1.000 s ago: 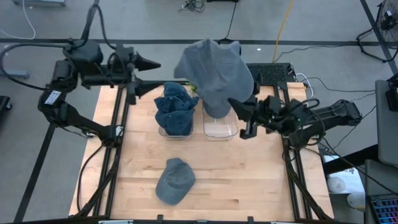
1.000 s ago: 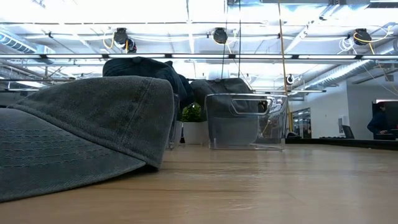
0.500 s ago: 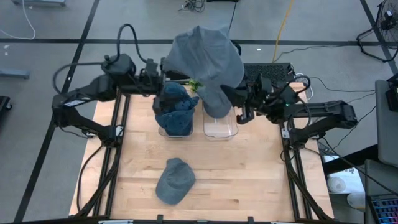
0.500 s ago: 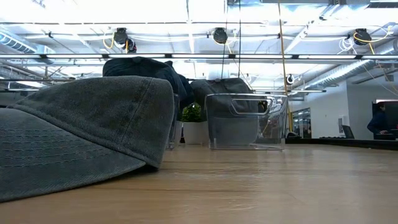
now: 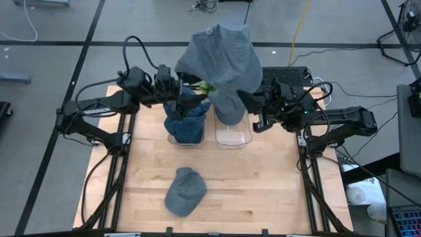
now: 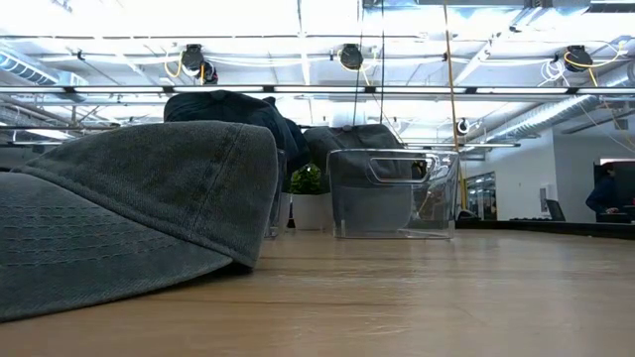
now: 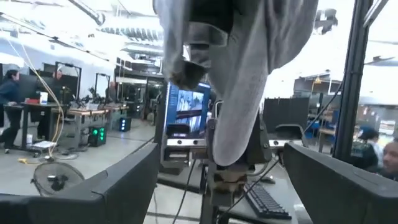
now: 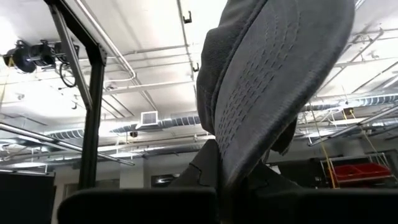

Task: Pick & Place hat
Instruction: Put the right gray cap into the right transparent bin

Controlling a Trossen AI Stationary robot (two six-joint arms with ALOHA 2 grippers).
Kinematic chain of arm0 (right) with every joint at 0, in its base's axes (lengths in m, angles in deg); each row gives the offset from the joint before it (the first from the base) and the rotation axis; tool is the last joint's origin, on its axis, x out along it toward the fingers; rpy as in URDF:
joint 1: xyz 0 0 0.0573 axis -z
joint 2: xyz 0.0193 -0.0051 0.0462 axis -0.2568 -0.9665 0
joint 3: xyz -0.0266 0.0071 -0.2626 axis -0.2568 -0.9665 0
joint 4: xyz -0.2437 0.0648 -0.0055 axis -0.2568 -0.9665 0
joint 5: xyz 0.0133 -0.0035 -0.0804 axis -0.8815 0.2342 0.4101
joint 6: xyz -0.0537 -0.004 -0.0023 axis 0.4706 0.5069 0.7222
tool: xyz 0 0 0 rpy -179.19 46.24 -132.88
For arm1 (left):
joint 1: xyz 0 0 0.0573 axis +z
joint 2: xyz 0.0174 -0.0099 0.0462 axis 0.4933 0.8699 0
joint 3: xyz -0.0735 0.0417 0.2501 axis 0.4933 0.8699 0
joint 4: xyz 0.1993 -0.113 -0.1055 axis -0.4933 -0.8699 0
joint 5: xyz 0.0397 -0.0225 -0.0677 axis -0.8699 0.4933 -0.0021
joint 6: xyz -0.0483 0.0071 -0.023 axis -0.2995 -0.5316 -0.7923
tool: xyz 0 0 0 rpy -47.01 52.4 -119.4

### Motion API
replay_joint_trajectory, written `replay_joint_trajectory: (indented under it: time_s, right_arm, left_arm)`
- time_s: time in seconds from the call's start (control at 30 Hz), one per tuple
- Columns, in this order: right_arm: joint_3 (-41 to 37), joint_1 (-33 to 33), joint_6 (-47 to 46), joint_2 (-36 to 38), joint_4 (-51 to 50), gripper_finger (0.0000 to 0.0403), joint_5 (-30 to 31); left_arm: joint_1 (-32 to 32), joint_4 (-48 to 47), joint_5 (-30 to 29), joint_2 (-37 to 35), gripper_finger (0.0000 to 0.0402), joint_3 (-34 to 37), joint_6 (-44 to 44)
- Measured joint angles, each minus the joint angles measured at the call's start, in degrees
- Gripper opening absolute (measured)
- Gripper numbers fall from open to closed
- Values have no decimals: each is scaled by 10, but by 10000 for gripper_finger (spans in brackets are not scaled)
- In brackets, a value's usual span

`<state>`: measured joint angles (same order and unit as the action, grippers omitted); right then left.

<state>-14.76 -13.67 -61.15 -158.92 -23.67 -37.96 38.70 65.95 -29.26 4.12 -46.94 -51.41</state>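
Hat lifted, my left arm now close to it

My right gripper [image 5: 245, 100] is clamped on the grey hat [image 5: 220, 62], holding it above the clear bin [image 5: 233, 135]. My left gripper [image 5: 176, 85], fingers apart, has come nearer than half a second ago; the hat turned slightly. I judge a handover is near.
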Motion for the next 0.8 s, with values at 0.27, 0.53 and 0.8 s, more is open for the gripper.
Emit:
replay_joint_trajectory:
  time_s: [0.27,0.53,0.8]
  right_arm:
    - [0,-5,-10,-20,-7,0,0]
    - [-1,-13,-16,-38,1,0,1]
    - [0,-13,-30,-48,0,0,2]
  left_arm:
    - [-14,6,-8,13,351,3,-21]
    - [-36,7,-7,22,351,3,-22]
    - [-40,7,-9,22,296,3,-53]
